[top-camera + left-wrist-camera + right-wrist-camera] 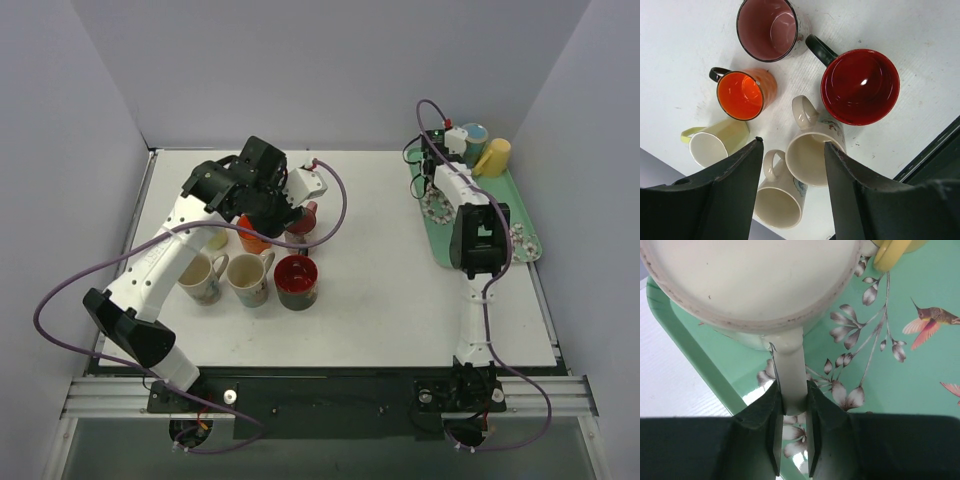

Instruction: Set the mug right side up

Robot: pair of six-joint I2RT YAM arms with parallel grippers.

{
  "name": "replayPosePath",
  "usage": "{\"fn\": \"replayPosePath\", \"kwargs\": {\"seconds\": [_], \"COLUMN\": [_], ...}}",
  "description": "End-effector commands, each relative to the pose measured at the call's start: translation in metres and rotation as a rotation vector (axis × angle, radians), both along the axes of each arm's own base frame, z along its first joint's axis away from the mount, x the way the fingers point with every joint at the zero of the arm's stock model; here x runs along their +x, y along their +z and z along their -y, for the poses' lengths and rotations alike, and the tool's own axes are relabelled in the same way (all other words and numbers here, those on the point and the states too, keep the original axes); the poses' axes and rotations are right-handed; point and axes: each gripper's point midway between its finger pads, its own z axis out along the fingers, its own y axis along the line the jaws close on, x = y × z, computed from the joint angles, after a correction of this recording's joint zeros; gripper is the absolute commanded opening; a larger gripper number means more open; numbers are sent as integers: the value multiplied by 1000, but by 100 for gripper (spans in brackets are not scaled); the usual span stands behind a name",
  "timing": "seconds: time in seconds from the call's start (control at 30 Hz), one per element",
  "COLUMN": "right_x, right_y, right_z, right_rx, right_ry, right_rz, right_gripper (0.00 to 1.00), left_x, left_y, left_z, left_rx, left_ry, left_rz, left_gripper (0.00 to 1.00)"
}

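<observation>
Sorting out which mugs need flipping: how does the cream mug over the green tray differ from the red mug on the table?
The cream mug is base up; the red mug is mouth up. The cream mug's handle is pinched by the right gripper; the red mug stands free. Both have one handle.

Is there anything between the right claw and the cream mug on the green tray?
Nothing visible. The right gripper is shut on the handle of the cream ceramic mug, over the green flowered tray.
</observation>
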Motion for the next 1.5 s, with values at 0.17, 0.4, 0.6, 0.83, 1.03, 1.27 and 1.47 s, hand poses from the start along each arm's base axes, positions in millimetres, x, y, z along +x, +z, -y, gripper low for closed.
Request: {"fn": "replayPosePath", "kwargs": {"seconds": [0.17,0.4,0.6,0.83,1.03,1.27,1.47], "right_x": [-33,-93,-155,-233,-277,-320,-329], "right_y": [151,243,294,329,364,391,398], "right_z": [-20,-72,-129,-171,-189,-200,-201], "right_rx": [126,424,694,859,1099,1144,1156], "right_ry": [114,294,449,539,524,554,547], "right_rz": [269,468,616,755,917,986,1022], "right_gripper": [0,0,0,0,0,0,0], "left_x": [-14,-32,-33,-34,-90,-88,-93], "left_y": [41,87,97,98,93,100,111], "left_z": [8,1,-20,-19,56,90,118], "left_rx": [-146,-244,-142,-12,-183,-281,-448], "left_ry": [-30,-109,-176,-434,-769,-565,-471], "left_rz": [65,237,390,826,1389,1500,1348], "left_gripper": [62,63,64,70,89,90,91]}}
